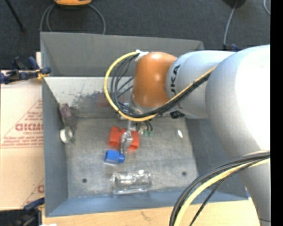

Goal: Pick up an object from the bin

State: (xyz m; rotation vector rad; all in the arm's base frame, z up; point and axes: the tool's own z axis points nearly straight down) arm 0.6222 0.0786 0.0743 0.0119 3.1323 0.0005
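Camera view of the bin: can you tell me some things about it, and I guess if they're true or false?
1. The gripper is down over an orange-red thing in the middle of the bin. True.
2. The blue block lies against the bin's far wall. False: it lies near the middle, right beside the orange-red thing.
3. A clear plastic thing lies near the bin's wall at the bottom of the view. True.
4. The arm reaches in from the view's left. False: it comes in from the right.
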